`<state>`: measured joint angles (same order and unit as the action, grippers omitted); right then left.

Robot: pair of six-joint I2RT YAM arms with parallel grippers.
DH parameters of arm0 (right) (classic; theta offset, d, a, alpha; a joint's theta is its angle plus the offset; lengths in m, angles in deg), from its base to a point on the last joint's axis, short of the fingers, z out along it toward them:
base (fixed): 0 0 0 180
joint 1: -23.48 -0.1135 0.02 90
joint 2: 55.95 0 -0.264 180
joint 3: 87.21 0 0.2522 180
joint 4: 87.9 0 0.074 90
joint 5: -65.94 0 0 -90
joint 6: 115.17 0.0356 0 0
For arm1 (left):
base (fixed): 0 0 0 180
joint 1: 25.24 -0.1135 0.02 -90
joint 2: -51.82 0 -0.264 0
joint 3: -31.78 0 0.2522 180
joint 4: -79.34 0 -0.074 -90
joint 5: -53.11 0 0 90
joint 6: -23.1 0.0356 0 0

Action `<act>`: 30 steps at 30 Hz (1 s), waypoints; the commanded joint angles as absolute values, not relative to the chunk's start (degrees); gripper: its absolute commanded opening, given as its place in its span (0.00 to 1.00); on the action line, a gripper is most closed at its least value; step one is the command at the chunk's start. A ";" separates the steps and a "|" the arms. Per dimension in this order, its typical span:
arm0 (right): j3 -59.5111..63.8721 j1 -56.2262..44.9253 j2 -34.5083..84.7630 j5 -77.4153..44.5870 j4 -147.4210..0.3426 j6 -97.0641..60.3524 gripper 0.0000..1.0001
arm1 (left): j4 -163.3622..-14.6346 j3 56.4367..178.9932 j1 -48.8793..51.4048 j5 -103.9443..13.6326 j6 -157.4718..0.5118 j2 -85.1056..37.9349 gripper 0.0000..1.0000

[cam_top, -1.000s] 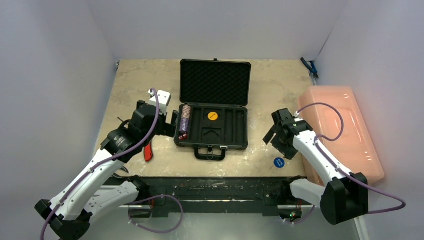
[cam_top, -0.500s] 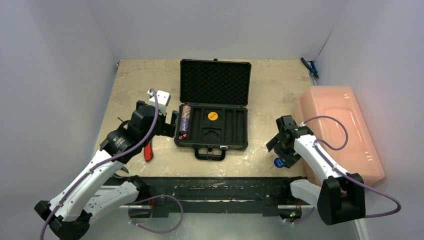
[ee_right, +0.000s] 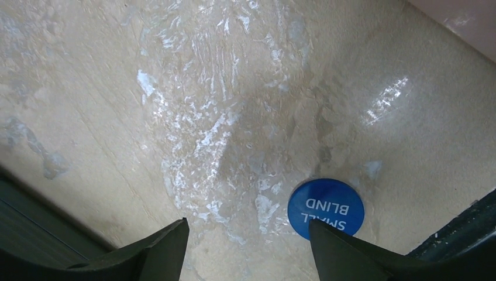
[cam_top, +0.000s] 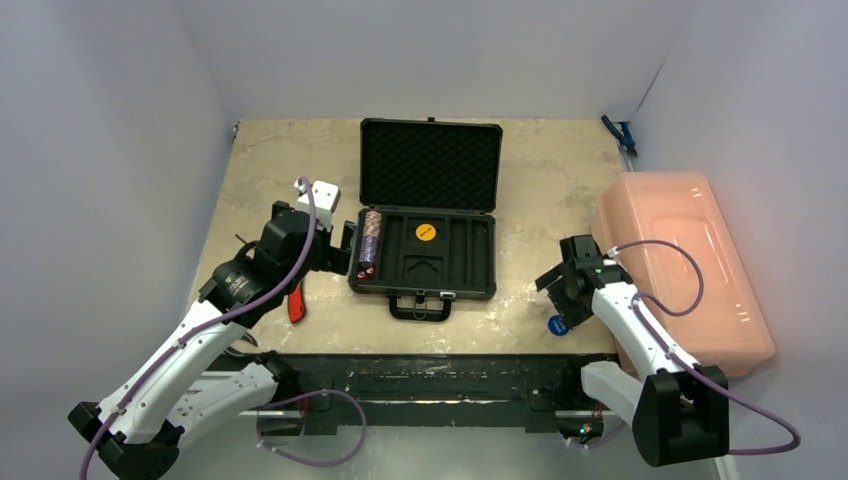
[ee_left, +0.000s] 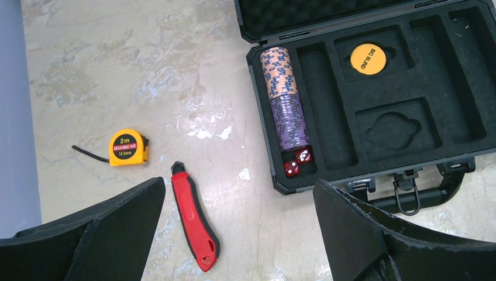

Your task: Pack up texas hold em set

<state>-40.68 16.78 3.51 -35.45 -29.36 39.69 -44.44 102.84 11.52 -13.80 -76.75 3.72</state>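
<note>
Top external view, right gripper overlapping blue disc, disc edge hidden

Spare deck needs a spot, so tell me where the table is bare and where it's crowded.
Bare: far-left table beside the open case, and the strip between case and pink bin. Crowded: left of the case, with tape measure, knife and left gripper; near right, with the right gripper by the blue disc.
</note>
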 commanded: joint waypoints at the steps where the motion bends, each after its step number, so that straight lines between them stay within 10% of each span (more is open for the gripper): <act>1: -44.53 19.79 5.69 -35.87 -25.67 49.22 0.77 | -46.61 102.78 11.04 -13.19 -76.06 4.62 0.99; 30: -24.26 5.55 27.17 -30.34 -39.89 31.68 0.70 | -46.41 102.96 11.06 -12.65 -75.51 3.82 0.98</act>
<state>-28.70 6.50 27.68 -29.73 -39.63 34.07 -44.44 102.84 11.49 -13.47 -76.70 3.59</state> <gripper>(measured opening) 0.699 0.986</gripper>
